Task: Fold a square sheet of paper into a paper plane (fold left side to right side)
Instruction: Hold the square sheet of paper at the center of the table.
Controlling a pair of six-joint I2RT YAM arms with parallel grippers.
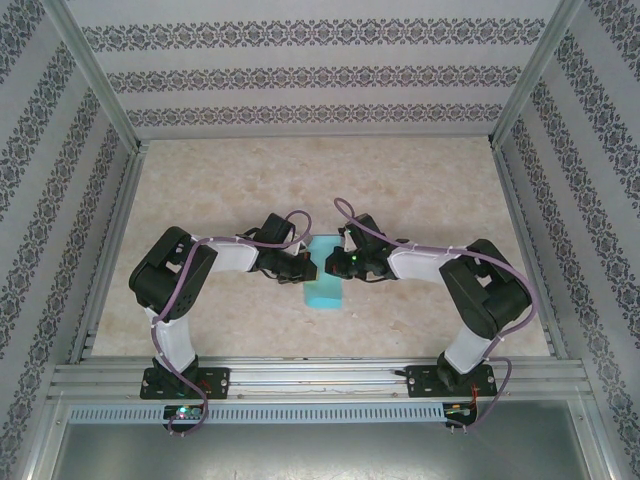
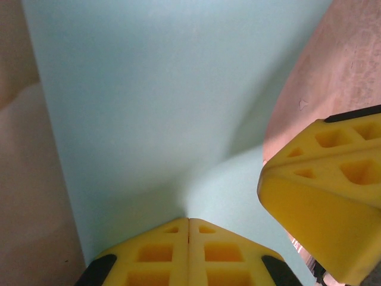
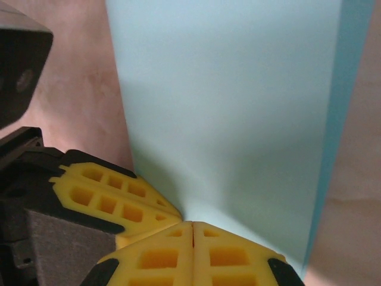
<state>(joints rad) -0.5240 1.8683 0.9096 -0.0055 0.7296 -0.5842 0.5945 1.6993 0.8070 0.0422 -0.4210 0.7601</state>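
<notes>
The square sheet of paper [image 1: 326, 288] lies on the table as a narrow turquoise rectangle, folded over itself. In the right wrist view a darker strip of its lower layer [image 3: 348, 119] peeks out along the right edge. My left gripper [image 1: 307, 267] is shut, its yellow tips [image 2: 189, 219] resting on the paper [image 2: 166, 107] near its middle. My right gripper [image 1: 332, 266] is shut too, with its tips [image 3: 193, 223] just above the paper [image 3: 226, 107] close beside the left one. Nothing is pinched between either pair of fingers.
The tan table [image 1: 220, 190] is ringed by aluminium rails [image 1: 300, 378] and patterned walls. The two grippers nearly touch: a right finger [image 2: 321, 196] shows in the left wrist view, and a left finger [image 3: 119, 199] in the right wrist view.
</notes>
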